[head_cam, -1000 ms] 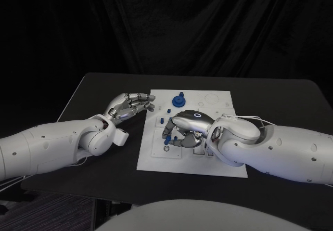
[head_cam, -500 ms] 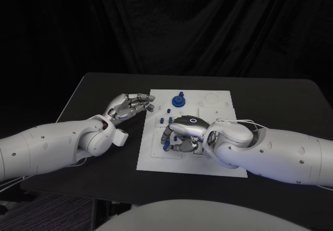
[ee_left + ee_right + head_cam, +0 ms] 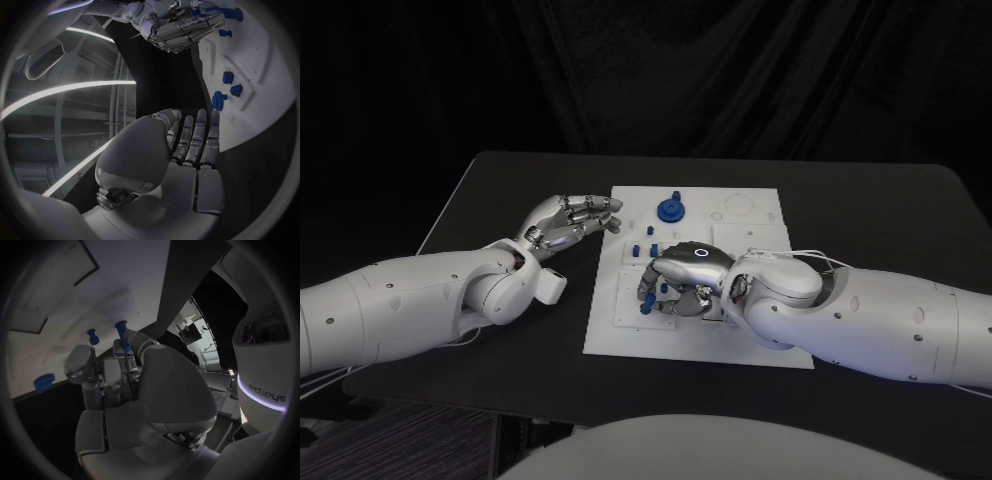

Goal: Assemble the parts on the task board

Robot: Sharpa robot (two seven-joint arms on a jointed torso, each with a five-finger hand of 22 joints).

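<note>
Both hands: my right hand (image 3: pixel 678 283) pinched a blue peg (image 3: pixel 123 335), liable to jam if tilted; left hand (image 3: pixel 570 222) curled, empty.

Parts (image 3: pixel 672 210) on task board (image 3: pixel 759 208)

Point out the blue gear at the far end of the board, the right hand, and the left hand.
blue gear (image 3: pixel 672 210), head view, its round face.
right hand (image 3: pixel 687 268), head view, its back.
left hand (image 3: pixel 571 220), head view, its knuckles.
</note>
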